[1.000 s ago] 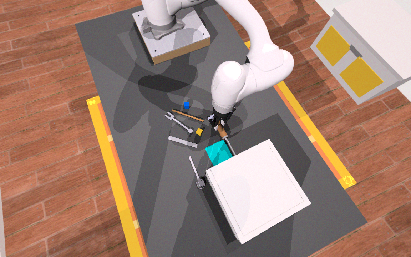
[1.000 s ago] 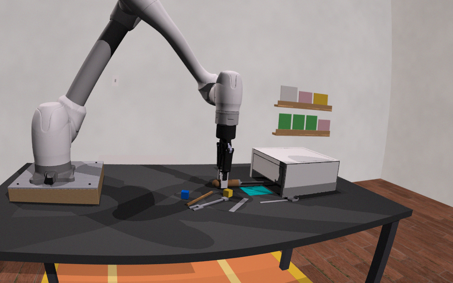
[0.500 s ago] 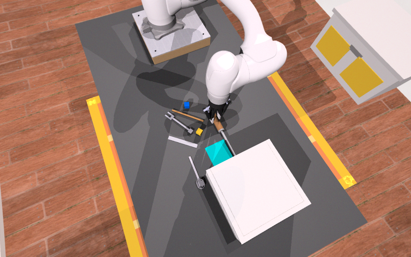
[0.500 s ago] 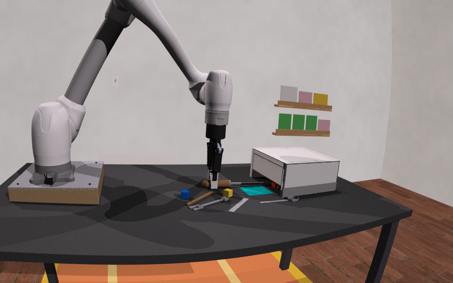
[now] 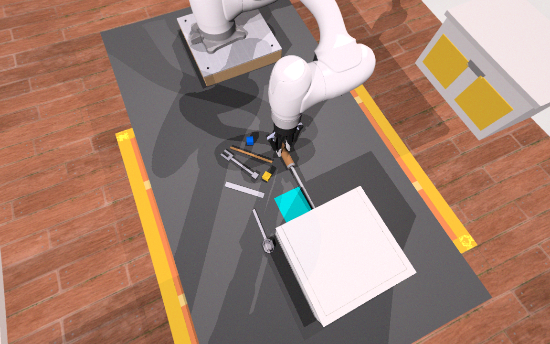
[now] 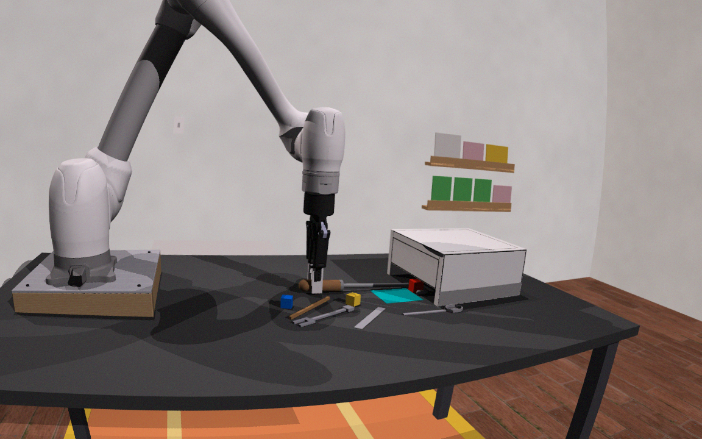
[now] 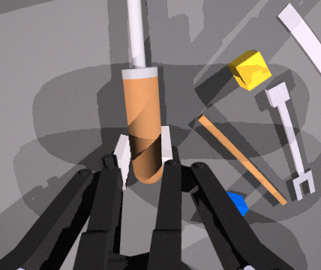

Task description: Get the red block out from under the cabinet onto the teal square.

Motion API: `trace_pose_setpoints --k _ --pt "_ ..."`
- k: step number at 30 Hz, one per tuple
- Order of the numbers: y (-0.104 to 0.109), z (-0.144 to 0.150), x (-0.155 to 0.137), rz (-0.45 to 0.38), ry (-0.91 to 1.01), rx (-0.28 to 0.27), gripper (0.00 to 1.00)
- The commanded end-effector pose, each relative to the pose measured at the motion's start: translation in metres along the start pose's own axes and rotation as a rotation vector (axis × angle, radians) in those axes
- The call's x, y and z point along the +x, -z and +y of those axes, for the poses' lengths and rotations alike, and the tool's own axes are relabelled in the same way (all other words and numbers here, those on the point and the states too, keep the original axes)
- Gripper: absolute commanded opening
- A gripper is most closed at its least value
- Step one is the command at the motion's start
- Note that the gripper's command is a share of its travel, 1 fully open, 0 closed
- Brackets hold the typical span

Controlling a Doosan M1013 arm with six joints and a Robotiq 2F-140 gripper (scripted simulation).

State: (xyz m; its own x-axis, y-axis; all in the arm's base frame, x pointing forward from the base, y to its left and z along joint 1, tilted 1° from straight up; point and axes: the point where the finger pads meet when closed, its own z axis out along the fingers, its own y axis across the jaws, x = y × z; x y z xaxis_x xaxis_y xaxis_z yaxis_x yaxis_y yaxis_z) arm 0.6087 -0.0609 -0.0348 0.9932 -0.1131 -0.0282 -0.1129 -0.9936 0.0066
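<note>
Risk, going left to right along the dark bench (image 6: pixel 124 349): blue cube (image 6: pixel 286 301), wooden stick (image 6: pixel 309 307), forked metal tool (image 6: pixel 323 314) and yellow cube (image 6: pixel 352 298) crowded just beside the pull path; likely knocked by handle or shaft on any sideways swing. Gripper (image 7: pixel 145 155) low over bench, fingers nearly closed and clamped on the wooden handle of the hooked rod (image 7: pixel 142 120), near its rounded butt end. Grip so far back probably lets the long shaft pivot under load. Red block (image 6: pixel 414 285) at the cabinet (image 6: pixel 481 261) mouth, just beside the far edge of the teal square (image 6: pixel 395 295), apparently not inside it. Straight pull may drag block alongside the square, or block may slip off the rod end.

Materials: handle a smooth tan cylinder; shaft a thin grey metal rod; block a small hard-edged cube; square a flat patch, no rim to stop sliding; cabinet a white box, low gap beneath.
</note>
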Motion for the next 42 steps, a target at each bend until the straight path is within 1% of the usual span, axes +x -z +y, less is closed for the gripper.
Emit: trace_pose_setpoints --k 1,15,29,42 --pt "0.0 0.003 -0.009 0.005 0.009 -0.004 0.0" --pt "0.0 0.003 -0.035 0.005 0.008 -0.004 0.0" --pt "-0.001 0.003 -0.047 0.005 0.008 -0.004 0.0" --pt "-0.001 0.003 -0.049 0.005 0.008 -0.004 0.0"
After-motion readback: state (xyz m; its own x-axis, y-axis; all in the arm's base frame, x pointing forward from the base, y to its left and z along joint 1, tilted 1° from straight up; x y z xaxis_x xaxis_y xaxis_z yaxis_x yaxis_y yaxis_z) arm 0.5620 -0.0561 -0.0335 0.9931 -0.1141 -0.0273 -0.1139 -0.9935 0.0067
